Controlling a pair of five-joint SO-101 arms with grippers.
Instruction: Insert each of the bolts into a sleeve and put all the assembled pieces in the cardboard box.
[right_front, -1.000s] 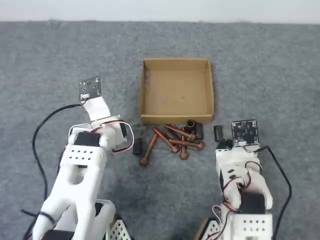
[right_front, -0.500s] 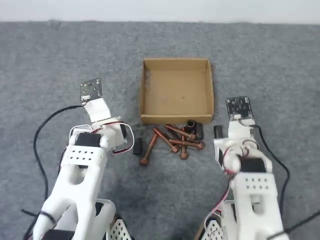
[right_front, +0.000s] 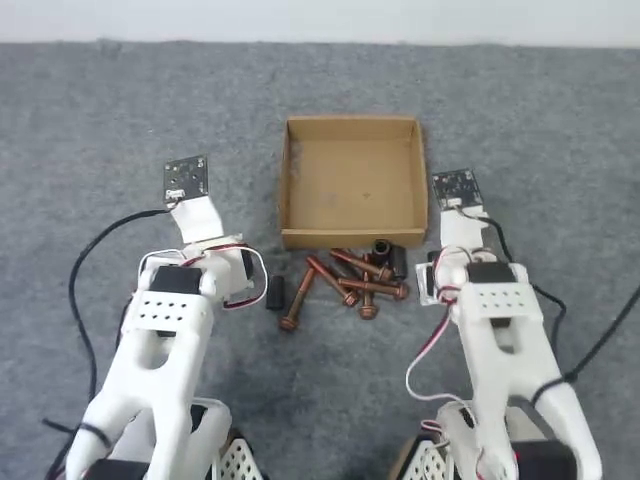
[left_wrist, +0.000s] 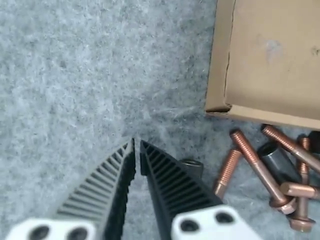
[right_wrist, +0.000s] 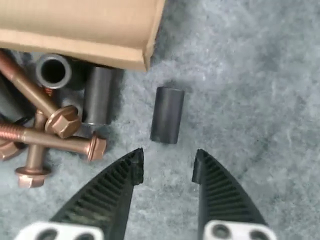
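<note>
- Hovering over the grey felt counter (right_front: 90, 110), the right end effector (right_wrist: 168, 159) stood spread, its tips just short of a lone sleeve (right_wrist: 167, 115) lying flat near the box corner
- Left end effector (left_wrist: 137, 146) was pressed almost together, gripping nothing; a second sleeve (left_wrist: 192, 166) lay on the felt, partly hidden behind one finger
- Copper bolts (right_front: 350, 280) lay heaped with other sleeves (right_wrist: 97, 97) against the front wall of the cardboard box (right_front: 352, 238)
- Both loose sleeves sat apart from the heap, one on either side
</note>
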